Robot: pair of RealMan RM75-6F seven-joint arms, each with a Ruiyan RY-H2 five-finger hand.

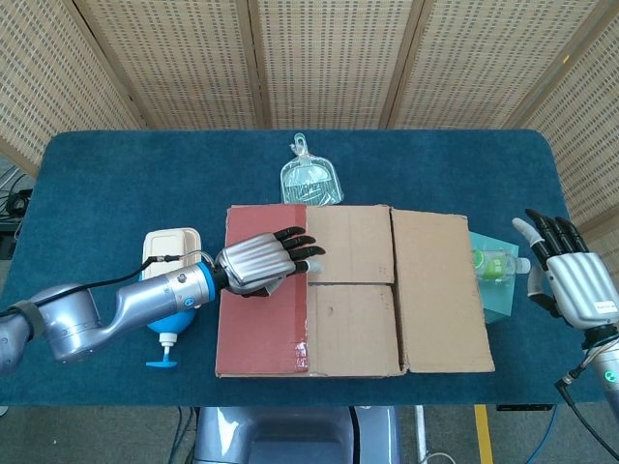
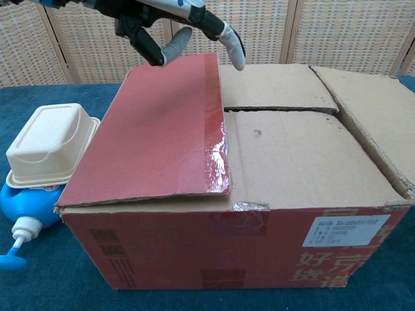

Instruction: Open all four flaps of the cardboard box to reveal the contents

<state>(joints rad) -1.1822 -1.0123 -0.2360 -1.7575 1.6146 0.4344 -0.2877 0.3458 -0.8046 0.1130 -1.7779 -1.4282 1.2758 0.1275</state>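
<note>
Left hand point(image 1: 263, 263) hovers over glossy red cardboard flap point(image 1: 261, 319).

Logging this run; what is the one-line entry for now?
left hand open above red flap | right hand open, beside box | right flap open, other flaps closed
</note>
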